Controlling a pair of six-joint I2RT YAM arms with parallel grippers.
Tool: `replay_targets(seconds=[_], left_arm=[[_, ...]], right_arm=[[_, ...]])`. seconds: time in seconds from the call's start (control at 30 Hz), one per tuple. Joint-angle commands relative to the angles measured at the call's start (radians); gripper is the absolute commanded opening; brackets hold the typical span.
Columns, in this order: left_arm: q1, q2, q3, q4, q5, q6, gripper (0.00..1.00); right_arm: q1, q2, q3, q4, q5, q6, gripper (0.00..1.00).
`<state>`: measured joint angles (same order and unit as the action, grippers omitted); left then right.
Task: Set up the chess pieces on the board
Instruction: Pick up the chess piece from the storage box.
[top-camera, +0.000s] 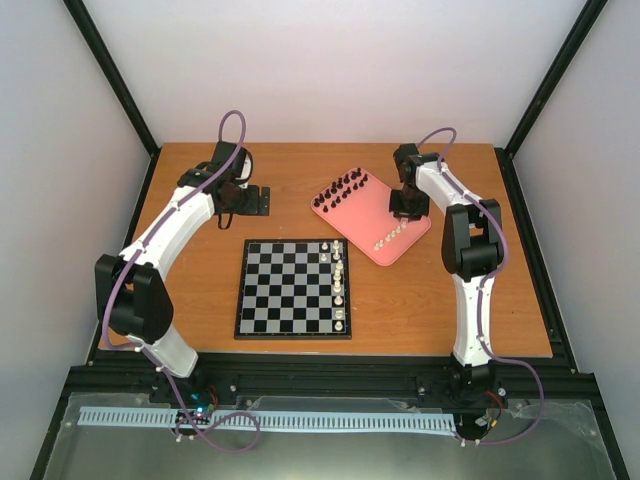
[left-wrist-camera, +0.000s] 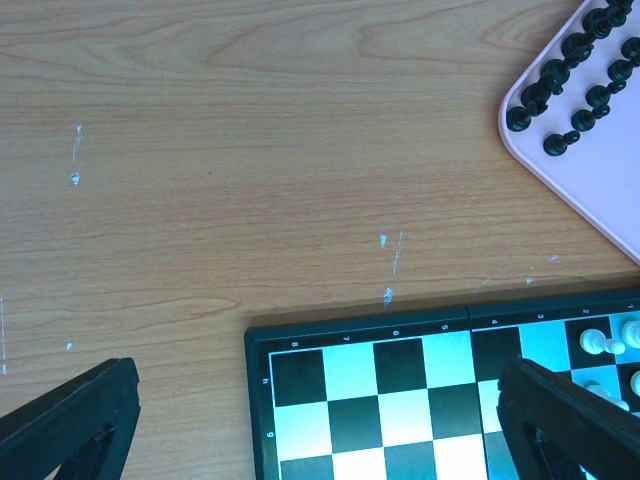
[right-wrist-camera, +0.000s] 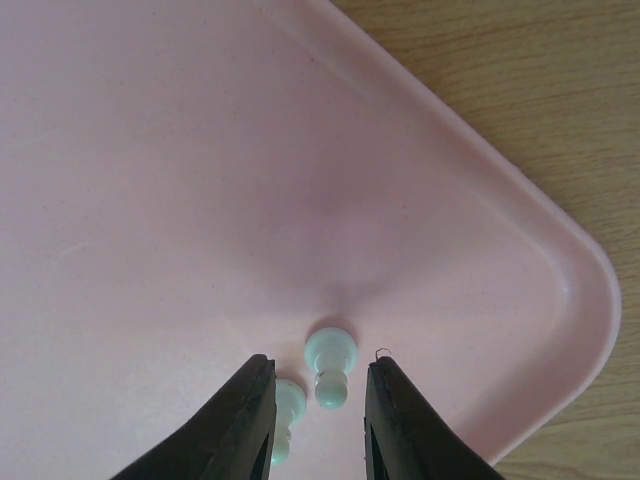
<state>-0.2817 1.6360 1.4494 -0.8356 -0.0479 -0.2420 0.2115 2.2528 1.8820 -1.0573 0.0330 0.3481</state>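
Tray (top-camera: 372, 218) of chess pieces (top-camera: 342, 187), right claw (right-wrist-camera: 323, 361) parted astride white pawn (right-wrist-camera: 330, 352), left claw (left-wrist-camera: 320, 372) open.

I see the board (top-camera: 290, 290), a flat square of black and silvery-white checks with a thin dark border, lying on the wooden table (top-camera: 205, 290) near its middle. Cream-white pieces (top-camera: 341, 280) stand upright along its right edge. Beyond it to the right, on a pink tray (top-camera: 365, 215), black pieces (top-camera: 343, 187) stand in two rows along the far-left edge. A short row of white pieces (top-camera: 392, 234) stands along the near-right edge.
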Motion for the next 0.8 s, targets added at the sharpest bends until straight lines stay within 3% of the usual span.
replay_targets(seconds=[0.0, 0.63, 0.77], left_arm=[[0.000, 0.000, 0.009, 0.001, -0.001, -0.007, 1.00], [0.000, -0.003, 0.005, 0.001, -0.008, -0.008, 1.00], [0.000, -0.002, 0.009, -0.001, -0.009, -0.008, 1.00]], right_arm=[[-0.004, 0.018, -0.004, 0.000, 0.011, 0.001, 0.30], [-0.007, 0.047, 0.020, -0.005, 0.022, -0.001, 0.23], [-0.008, 0.041, 0.024, -0.002, 0.027, -0.004, 0.15]])
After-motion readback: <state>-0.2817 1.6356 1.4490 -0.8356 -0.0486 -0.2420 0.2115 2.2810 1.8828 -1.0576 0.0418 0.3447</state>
